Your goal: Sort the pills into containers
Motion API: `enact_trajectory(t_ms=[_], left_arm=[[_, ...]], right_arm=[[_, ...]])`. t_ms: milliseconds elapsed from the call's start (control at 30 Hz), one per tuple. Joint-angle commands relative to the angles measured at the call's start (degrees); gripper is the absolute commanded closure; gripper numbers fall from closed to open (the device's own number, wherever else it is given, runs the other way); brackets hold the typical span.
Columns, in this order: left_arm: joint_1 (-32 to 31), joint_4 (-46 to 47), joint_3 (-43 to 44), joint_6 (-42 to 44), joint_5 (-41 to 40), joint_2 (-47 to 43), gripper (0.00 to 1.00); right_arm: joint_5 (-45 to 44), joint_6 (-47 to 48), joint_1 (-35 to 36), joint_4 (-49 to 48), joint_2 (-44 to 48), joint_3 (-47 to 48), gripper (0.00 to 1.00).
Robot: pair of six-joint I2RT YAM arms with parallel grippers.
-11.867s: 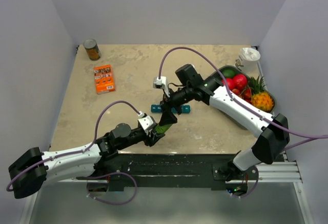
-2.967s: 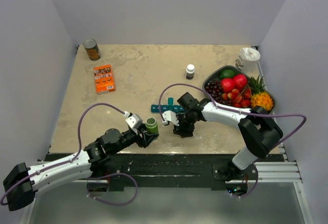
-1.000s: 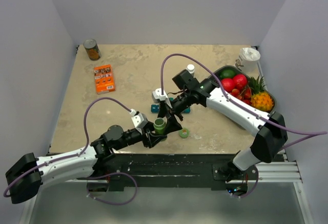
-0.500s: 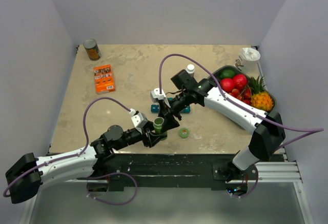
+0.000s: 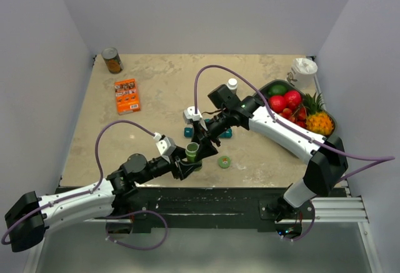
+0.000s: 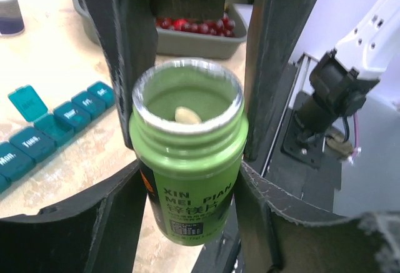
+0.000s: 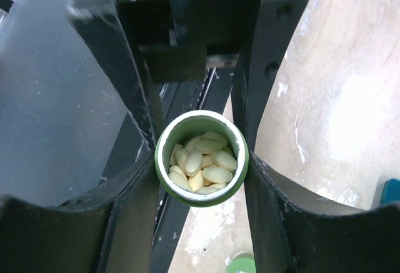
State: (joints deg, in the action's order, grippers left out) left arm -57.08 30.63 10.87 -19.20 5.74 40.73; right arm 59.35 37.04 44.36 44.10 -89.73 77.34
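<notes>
My left gripper (image 5: 188,160) is shut on an open green pill bottle (image 5: 191,150) and holds it upright above the table's front edge. The bottle (image 7: 201,157) is full of pale yellow pills (image 7: 215,173). My right gripper (image 5: 201,142) reaches down from the far right, and its fingertips (image 6: 134,67) press on both sides of the bottle's rim. The green cap (image 5: 224,161) lies on the table to the right. The teal organiser (image 5: 223,133) lies behind, partly hidden by my right arm. In the left wrist view (image 6: 50,129) one of its lids stands open.
A grey tray (image 5: 253,101) of fruit stands at the right. A small white-capped bottle (image 5: 232,85) is beside it. An orange box (image 5: 127,95) and a can (image 5: 112,60) are at the far left. A white cup (image 5: 305,70) is in the far right corner.
The cap came off the bottle and was laid on the table, then my right gripper came back to the bottle's mouth. In the last half second my left arm and the bottle shifted slightly left.
</notes>
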Motion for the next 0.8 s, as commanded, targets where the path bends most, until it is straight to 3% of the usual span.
enact_trajectory(t_ms=[0,200,367,467,500,567,600,700,767], left_arm=[[0.21,7.34,2.13,-1.80,-1.87,-0.39,0.37],[0.21,7.60,2.84,-2.07,-0.29,0.84,0.32],[0.21,7.95,2.57,-1.72,0.41,1.46,0.35],[0.30,8.13,2.84,-1.46,0.85,1.98,0.47],[0.30,8.13,2.92,-1.37,1.03,2.25,0.59],[0.30,8.13,3.27,-1.28,1.47,2.77,0.71],[0.39,8.04,3.28,-1.28,1.56,3.04,0.86],[0.39,7.78,3.54,-1.28,1.65,3.04,1.00],[0.48,7.60,3.36,-1.36,1.65,2.78,1.00]], right_arm=[[-0.29,-0.03,0.20,2.05,0.52,0.71,0.74],[0.15,-0.03,0.11,2.13,0.52,0.79,0.75],[0.50,0.23,-0.15,2.40,0.61,0.97,0.75],[0.68,0.23,-0.24,2.31,0.53,0.88,0.75],[0.68,0.23,-0.24,2.31,0.61,1.06,0.75],[0.85,0.23,-0.24,2.48,0.44,0.97,0.75],[0.85,0.23,-0.24,2.49,0.44,0.97,0.74],[1.12,0.14,-0.33,2.49,0.44,1.14,0.70],[1.20,0.14,-0.41,2.49,0.35,1.06,0.66]])
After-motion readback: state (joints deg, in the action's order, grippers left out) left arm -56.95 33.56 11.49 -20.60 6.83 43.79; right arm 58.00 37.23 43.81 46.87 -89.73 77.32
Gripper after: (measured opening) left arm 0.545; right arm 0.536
